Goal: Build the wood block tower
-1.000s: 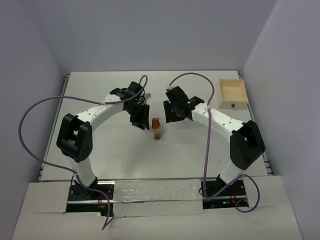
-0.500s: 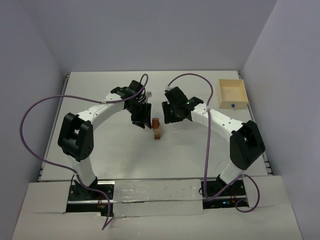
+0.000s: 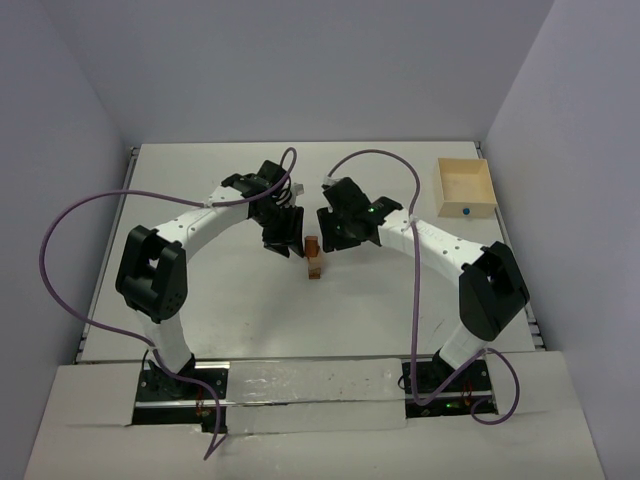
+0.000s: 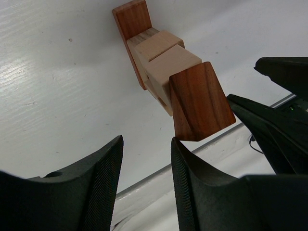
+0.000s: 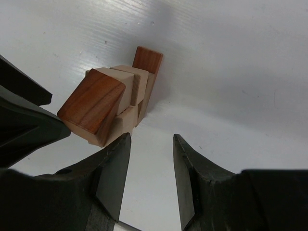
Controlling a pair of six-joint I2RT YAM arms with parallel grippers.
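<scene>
The wood block tower point(image 3: 315, 257) stands upright mid-table between the two grippers. It has a reddish-brown bar point(image 4: 132, 21) at the bottom, tan blocks point(image 4: 163, 57) above and a reddish-brown wedge point(image 4: 199, 101) on top; it also shows in the right wrist view point(image 5: 113, 103). My left gripper point(image 3: 285, 240) is open and empty just left of the tower, jaws point(image 4: 146, 159) apart below the wedge. My right gripper point(image 3: 332, 228) is open and empty just right of the tower, jaws point(image 5: 151, 154) apart beside it.
An open light-wood square box point(image 3: 466, 187) with a small blue dot on its front wall sits at the back right of the white table point(image 3: 200, 300). Purple cables loop over both arms. Grey walls enclose the table on three sides.
My right gripper has moved left, closer to the tower. My left gripper has barely shifted. The tower has not moved.
</scene>
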